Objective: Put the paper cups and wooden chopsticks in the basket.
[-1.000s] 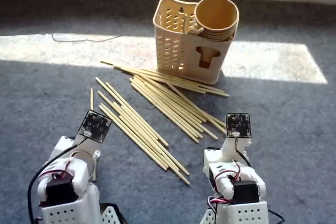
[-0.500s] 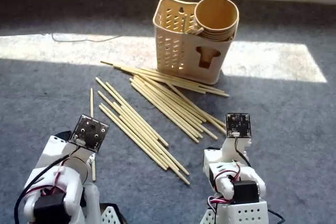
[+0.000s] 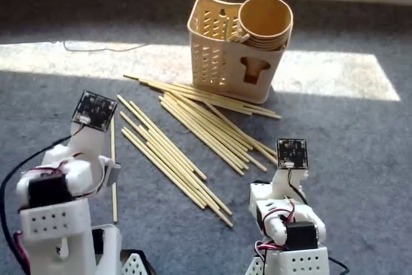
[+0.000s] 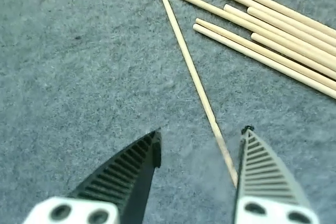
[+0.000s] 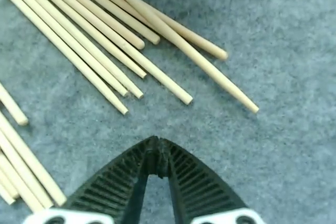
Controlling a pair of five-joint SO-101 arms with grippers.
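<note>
I've got bare carpet (image 3: 360,159) open down the right side and at far left. Loose chopsticks (image 3: 193,140) fan across centre frame, blocking low passes. Basket (image 3: 219,62) stands upper centre, paper cups (image 3: 265,17) filling its right half, left half mostly open. Single chopstick (image 3: 114,204) lies just beside my left arm (image 3: 64,185). Thin cable (image 3: 96,47) upper left.

Paper cups (image 3: 265,22) in the basket (image 3: 215,59) at the back, chopsticks (image 3: 187,141) spread on the carpet (image 3: 360,159) just before it.
</note>
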